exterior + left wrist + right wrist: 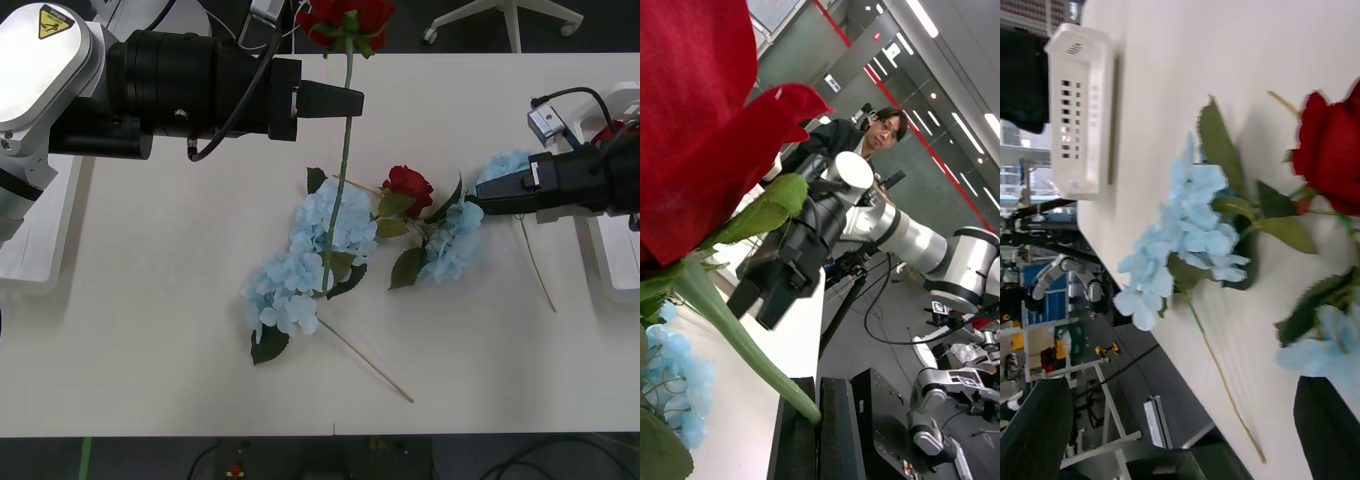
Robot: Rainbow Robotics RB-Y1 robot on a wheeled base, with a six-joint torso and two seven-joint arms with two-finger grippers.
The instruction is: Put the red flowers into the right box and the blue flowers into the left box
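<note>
Evidently the left pincer [345, 102] is pinching a red rose [345, 20] by its stem, lifting it at twelve o'clock off the worktop [150, 300], while the right pincer [478, 192], spread, noses toward blue flowers [455, 235] at three o'clock.

Blue flowers [1184, 232] beside a red rose [1330, 154], perhaps touching.

One red rose [345, 20] hangs by its stem in the left arm's closed jaws, bloom raised. Another rose [407, 186] lies on the table just beside the right arm's open jaws, among three pale blue flower heads [300, 262] with green leaves.
</note>
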